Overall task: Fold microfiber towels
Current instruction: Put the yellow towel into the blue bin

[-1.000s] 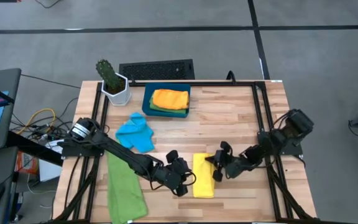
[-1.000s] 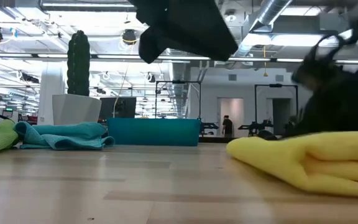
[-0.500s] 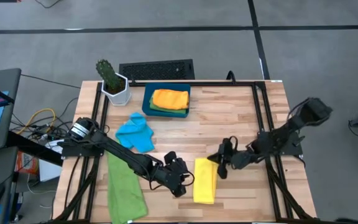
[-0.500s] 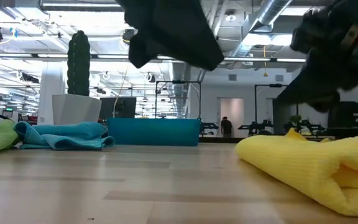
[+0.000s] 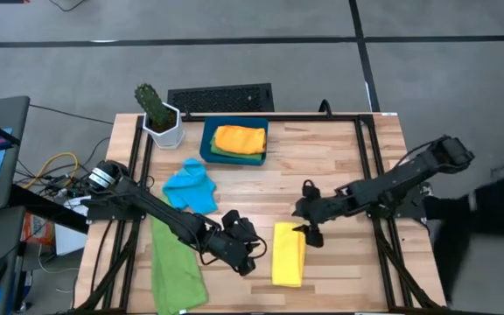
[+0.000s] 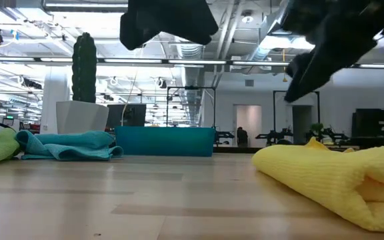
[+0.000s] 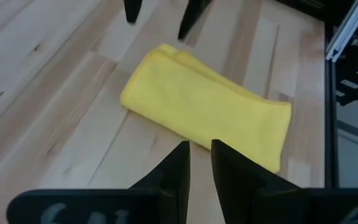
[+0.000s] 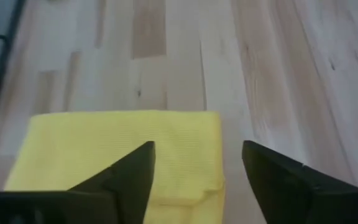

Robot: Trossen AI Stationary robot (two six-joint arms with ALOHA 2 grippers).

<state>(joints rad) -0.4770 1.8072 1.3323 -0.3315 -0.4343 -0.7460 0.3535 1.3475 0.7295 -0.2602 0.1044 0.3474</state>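
Jaws on my right gripper (image 5: 308, 219) stand wide apart and hold nothing; it hangs just above the far end of the yellow towel (image 5: 288, 254), clear of the cloth. Through the right wrist camera I see the two dark fingers (image 8: 126, 177) spread over that towel's (image 8: 120, 152) folded edge. My left gripper (image 5: 250, 254) sits just beside the yellow towel's left side, raised off the table (image 5: 339, 157); its jaws are nearly together with a narrow gap and nothing between them, as its wrist view shows (image 7: 196, 163).

I note the yellow towel (image 7: 207, 102) lies folded into a compact rectangle on the near middle of the table. In the low view its rounded fold (image 6: 332, 180) rests flat on the wood.

One green towel (image 5: 177, 262) lies spread out at the near left edge. Beyond it, the sky-blue towel (image 5: 191, 186) lies crumpled. An orange towel (image 5: 239, 139) sits folded atop another green towel (image 5: 221, 153) in the dark teal tray (image 5: 206, 140) at the far side. A potted cactus (image 5: 156, 112) stands at the far left corner.
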